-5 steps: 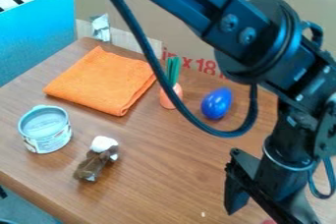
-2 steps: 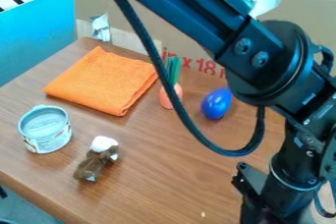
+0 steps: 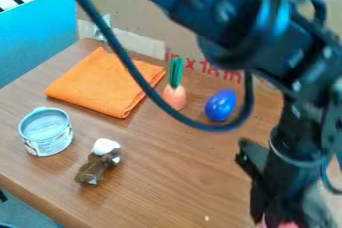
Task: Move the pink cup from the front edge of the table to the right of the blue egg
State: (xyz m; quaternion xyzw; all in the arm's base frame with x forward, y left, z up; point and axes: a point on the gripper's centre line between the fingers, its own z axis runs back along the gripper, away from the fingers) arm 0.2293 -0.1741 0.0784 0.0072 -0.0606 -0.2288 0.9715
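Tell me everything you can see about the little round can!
The can is short and round, standing upright on the brown wood-look table. It looks like metal, with a shiny rim around its pale grey-blue top and a small tab sticking out at the far edge. A mostly white label with darker printing wraps its side. It stands near the table's left side, apart from the folded orange cloth behind it. Only the table touches it.

This place looks like a robotics lab or a similar work room. A black jointed robot arm [image 3: 280,72] with a thick black cable [image 3: 143,84] stands over a brown wood-grain table [image 3: 180,182], and behind the table there is a large brown cardboard sheet [image 3: 127,2] with red print.
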